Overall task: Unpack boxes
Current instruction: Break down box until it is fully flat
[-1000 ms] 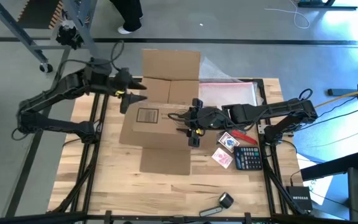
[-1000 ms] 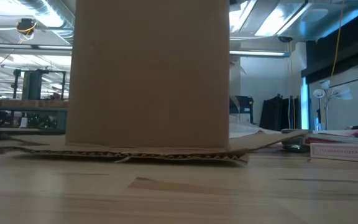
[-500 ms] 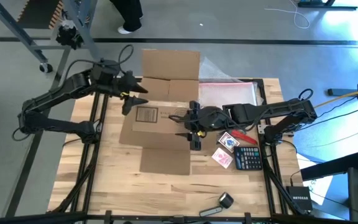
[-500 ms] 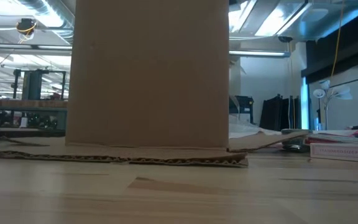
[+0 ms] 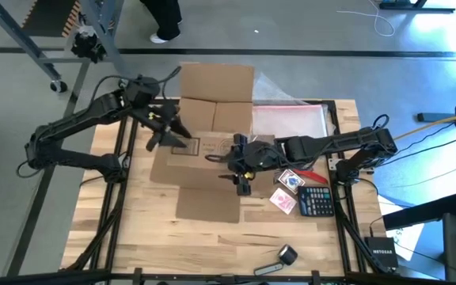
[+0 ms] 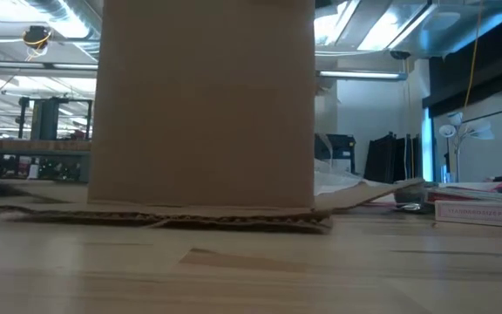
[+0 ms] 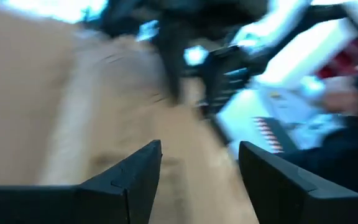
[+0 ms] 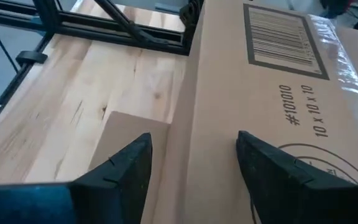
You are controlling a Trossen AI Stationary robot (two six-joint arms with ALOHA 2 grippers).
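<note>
High view: box (image 5: 204,146) flaps splayed, seemingly.

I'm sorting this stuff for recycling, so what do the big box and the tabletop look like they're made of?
The box looks like plain brown corrugated cardboard, matte: the low view shows fluted edges on the flap lying flat, and the right wrist view shows ink printing and a barcode on its face. The tabletop appears to be pale wood planks, with visible grain and seams, smooth finish; whether solid or laminated is unclear.

Brown cardboard box (image 5: 204,134), flaps splayed flat, barcode label on top, mid-table
</note>
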